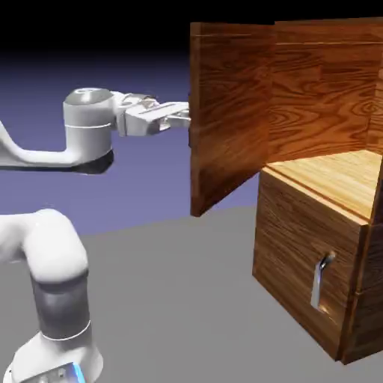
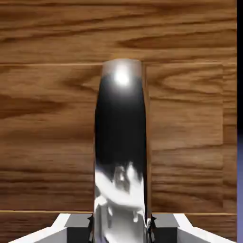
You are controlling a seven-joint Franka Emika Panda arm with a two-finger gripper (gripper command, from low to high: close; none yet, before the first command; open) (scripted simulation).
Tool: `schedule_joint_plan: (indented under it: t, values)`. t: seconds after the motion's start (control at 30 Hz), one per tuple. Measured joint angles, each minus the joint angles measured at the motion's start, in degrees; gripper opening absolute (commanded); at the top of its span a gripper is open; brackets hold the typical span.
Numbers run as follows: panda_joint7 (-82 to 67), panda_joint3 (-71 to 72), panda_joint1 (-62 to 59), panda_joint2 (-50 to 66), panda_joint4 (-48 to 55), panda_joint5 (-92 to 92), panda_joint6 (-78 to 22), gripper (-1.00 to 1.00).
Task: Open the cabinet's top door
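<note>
Reached level from the left, forearm horizontal, gripper (image 1: 182, 116) clenched on the top door's handle (image 2: 121, 152), shiny metal filling the space between the fingertips (image 2: 71, 223). Top door (image 1: 228, 112) swung wide open toward the left of the cabinet (image 1: 314, 247), upper compartment exposed.

top door (image 1: 228, 112) swung open, claw (image 1: 183, 116) at its edge

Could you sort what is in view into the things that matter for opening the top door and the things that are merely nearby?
Part of the job:
- cabinet
- top door, swung wide open
- its silver handle, clamped in the claw

Just nearby:
- lower panel, shut
- its short handle
- grey table
</note>
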Motion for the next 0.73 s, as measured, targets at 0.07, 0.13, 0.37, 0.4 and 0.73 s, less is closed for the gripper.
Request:
schedule_joint_plan:
  t: [0.07,0.13,0.37,0.4,0.73]
  values:
    - [0.2,4.15,-0.74,1.4,1.94,3.62,-4.26,-1.0]
    - [0.49,8.3,-1.93,3.1,4.3,7.03,-8.56,-1.0]
    - [1.84,22.83,-10.15,10.2,15.7,17.07,-23.72,-1.0]
    - [2.01,24.91,-11.83,11.21,17.64,18.24,-25.85,-1.0]
    - [2.21,43.73,-31.82,17.27,37.17,26.31,-43.47,1.0]
